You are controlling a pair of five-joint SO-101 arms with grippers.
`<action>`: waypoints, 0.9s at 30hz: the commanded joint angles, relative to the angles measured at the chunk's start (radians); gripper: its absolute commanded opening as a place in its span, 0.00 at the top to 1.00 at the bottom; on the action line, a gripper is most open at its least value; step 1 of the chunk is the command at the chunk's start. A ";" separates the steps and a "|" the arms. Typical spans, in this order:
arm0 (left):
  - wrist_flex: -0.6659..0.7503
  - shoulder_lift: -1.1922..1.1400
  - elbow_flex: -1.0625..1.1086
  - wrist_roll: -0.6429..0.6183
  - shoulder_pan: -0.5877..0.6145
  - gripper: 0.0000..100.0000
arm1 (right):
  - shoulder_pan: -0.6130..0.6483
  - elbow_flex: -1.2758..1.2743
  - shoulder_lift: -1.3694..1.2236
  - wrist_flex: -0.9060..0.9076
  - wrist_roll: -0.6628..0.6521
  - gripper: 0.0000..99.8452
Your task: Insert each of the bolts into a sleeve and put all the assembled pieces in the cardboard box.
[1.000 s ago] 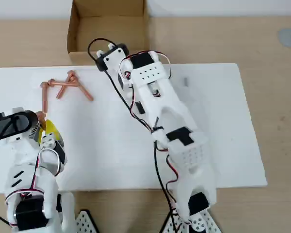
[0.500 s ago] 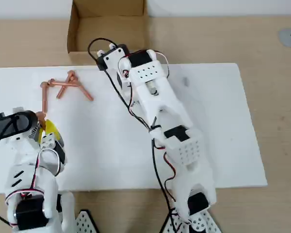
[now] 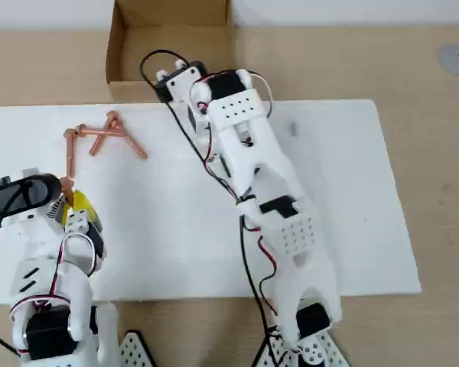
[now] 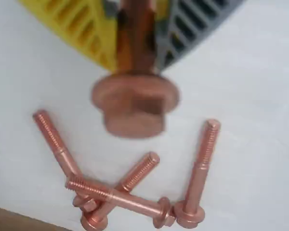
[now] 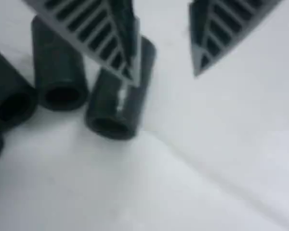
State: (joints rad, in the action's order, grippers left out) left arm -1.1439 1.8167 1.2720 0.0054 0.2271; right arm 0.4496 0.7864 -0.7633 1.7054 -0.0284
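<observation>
My right gripper (image 5: 164, 74) hung with fingers apart at the mat's (image 3: 329, 191) far edge, the nearest sleeve (image 5: 118, 103) lying on its side under one finger, not in the gap. My left gripper (image 4: 137, 53), by the left edge, clamped a bolt (image 4: 135, 103), head outward, well apart from it.

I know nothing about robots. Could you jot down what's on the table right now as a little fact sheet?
Left tool: shut on a copper bolt, head end sticking out
Right tool: open, just above the black sleeves
Loose bolts: four, in a crossed heap on the white board
Black sleeves: lying on their sides on the board
Cardboard box: beyond the board's far edge
Assembled pieces: none seen
</observation>
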 commanded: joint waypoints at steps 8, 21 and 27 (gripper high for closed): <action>0.028 0.005 -0.006 0.002 0.009 0.99 | -0.056 0.059 -0.004 0.015 0.032 0.89; 0.028 0.005 -0.005 0.002 0.009 0.99 | -0.058 0.058 -0.004 0.051 0.040 0.83; 0.028 0.005 -0.005 0.002 0.009 0.99 | -0.056 0.058 -0.004 0.051 0.035 0.78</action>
State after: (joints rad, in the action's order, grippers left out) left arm -1.1439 1.8167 1.2720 0.0054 0.2271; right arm 0.4081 0.7864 -0.7741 1.7515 0.0023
